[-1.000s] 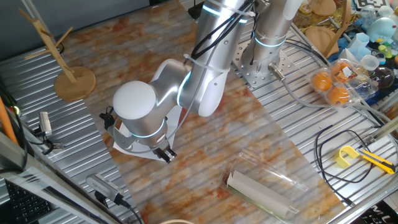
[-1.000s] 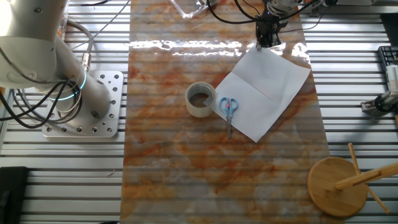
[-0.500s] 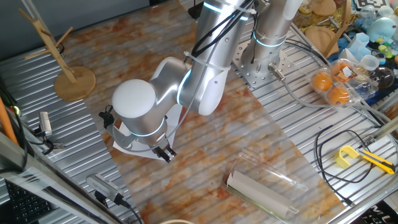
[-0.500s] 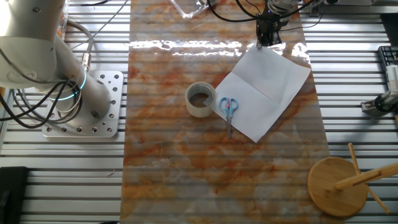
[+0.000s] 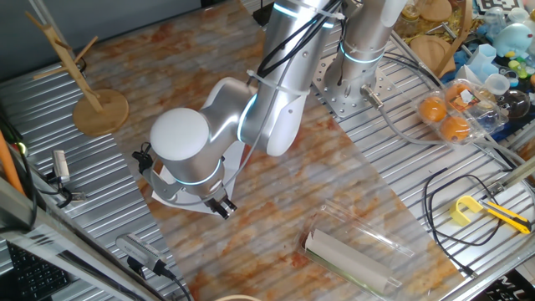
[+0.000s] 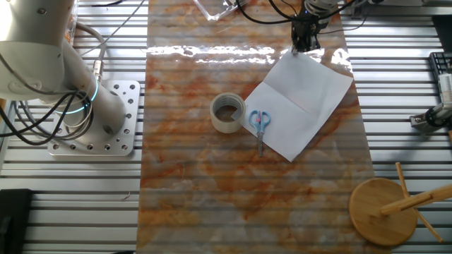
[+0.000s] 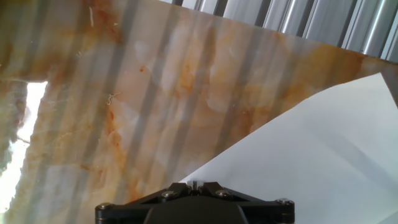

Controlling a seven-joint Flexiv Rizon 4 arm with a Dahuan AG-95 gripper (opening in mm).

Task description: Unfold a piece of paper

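Note:
The white piece of paper (image 6: 300,102) lies flat on the marbled mat with a crease across its middle. In one fixed view only its edge (image 5: 167,199) shows under the arm. In the hand view its corner (image 7: 298,162) runs in between the jaws. My gripper (image 6: 305,48) sits at the paper's far corner, low over the mat, and it also shows in both fixed views (image 5: 221,206) and the hand view (image 7: 194,185). The jaws stand closed together on that corner.
A grey tape roll (image 6: 227,113) stands left of the paper. Blue-handled scissors (image 6: 260,123) lie on its left edge. A beige rolled sheet in clear plastic (image 5: 355,251), a wooden stand (image 6: 385,212), oranges (image 5: 443,117) and cables lie around.

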